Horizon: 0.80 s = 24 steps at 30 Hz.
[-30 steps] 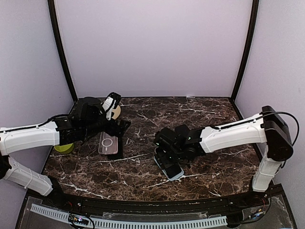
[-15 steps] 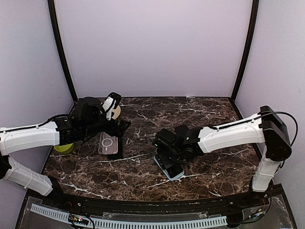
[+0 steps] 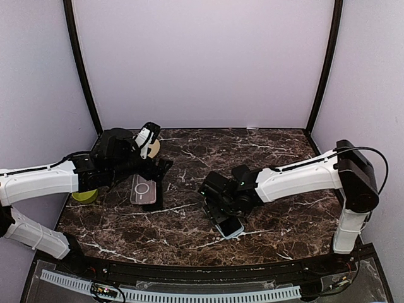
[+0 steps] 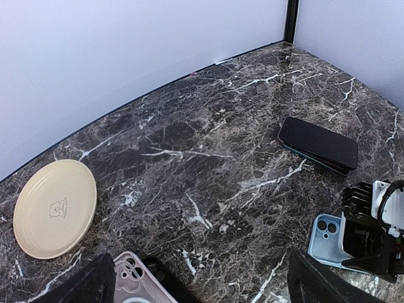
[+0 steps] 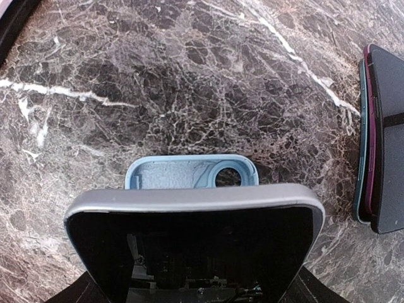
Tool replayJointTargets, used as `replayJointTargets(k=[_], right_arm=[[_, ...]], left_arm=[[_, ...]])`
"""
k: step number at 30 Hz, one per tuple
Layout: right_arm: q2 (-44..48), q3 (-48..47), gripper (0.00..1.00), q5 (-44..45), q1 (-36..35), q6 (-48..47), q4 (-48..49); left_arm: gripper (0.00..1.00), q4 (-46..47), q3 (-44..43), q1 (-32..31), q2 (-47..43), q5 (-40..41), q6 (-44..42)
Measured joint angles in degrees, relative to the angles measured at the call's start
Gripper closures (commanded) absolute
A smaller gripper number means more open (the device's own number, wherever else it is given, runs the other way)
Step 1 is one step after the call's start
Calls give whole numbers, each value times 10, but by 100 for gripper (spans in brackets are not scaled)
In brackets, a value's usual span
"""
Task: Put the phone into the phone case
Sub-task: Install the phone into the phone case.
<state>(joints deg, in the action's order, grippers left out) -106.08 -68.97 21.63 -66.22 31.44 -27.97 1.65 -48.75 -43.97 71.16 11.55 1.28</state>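
The right tool (image 3: 222,201) clamps the phone (image 5: 196,233) above the blue phone case (image 5: 189,172) on the desk (image 5: 189,76); left tool (image 4: 199,278) stands apart.

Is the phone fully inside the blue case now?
Not fully in. The case, its inside bare, sticks out past the top edge of the phone.

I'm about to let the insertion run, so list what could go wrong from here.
1. The blue case lies unheld: the left gripper is open and away from it, so pushing may slide it.
2. The phone in the right gripper hides most of the case, so a corner could miss the rim.
3. A sliding case could hit the dark phone stack nearby.
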Motion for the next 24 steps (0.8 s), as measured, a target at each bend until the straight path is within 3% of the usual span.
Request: replayJointTargets(k=[10, 16, 24], right_arm=[[-26, -43, 91, -56, 25, 0, -56], [-30, -43, 60, -66, 25, 6, -62], [-44, -45, 37, -55, 25, 8, -56]], left_arm=[[3, 0, 0, 0, 0, 0, -2], [3, 0, 0, 0, 0, 0, -2], [3, 0, 0, 1, 0, -2, -2]])
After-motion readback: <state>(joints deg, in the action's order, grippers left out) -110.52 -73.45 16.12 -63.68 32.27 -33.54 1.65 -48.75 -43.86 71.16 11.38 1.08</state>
